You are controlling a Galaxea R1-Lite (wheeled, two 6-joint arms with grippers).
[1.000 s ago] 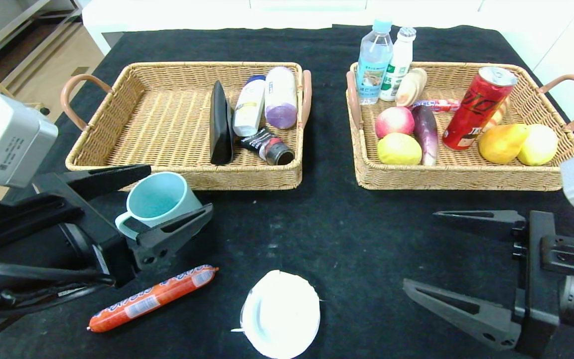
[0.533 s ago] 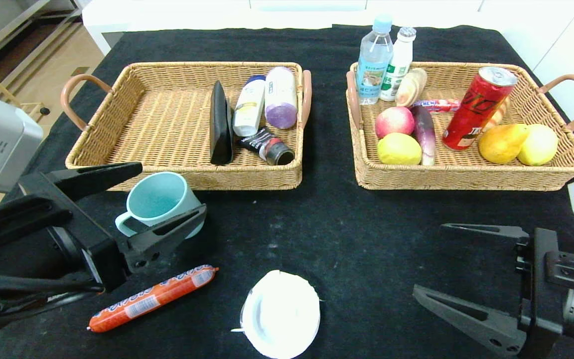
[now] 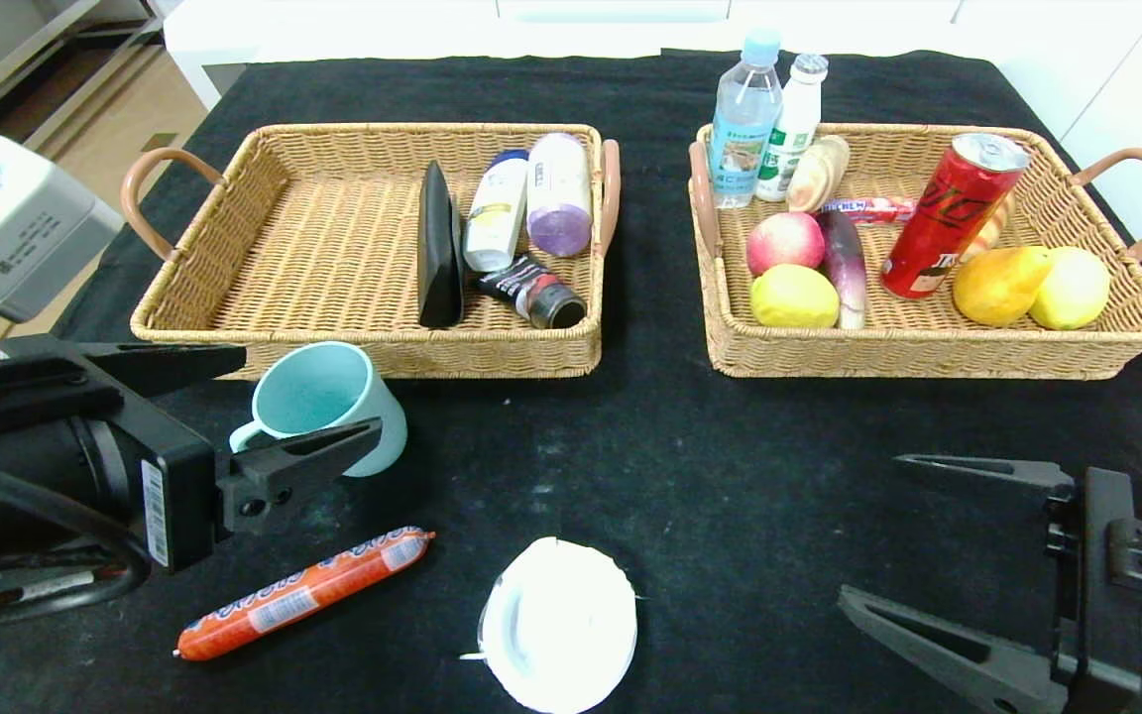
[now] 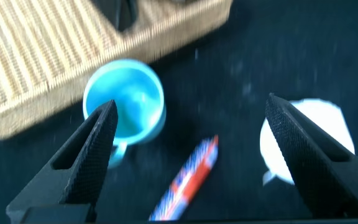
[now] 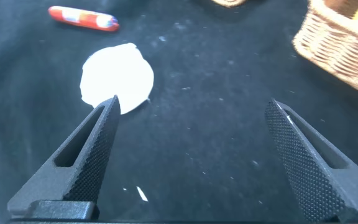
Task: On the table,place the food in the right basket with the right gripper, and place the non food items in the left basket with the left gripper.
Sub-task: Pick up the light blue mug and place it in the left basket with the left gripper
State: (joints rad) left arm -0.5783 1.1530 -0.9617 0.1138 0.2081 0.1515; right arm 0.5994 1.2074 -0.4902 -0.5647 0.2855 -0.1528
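While the left gripper hangs with fingers spread above the mug, near the bench's left edge before the left basket, they should straddle its wall before pinching; right gripper waits, fingers spread.

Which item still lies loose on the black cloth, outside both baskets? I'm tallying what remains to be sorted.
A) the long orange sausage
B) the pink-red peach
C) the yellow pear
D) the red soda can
A: the orange sausage lies on the bare cloth of the table near the front edge, while the soda can, peach and pear all sit inside the right basket.
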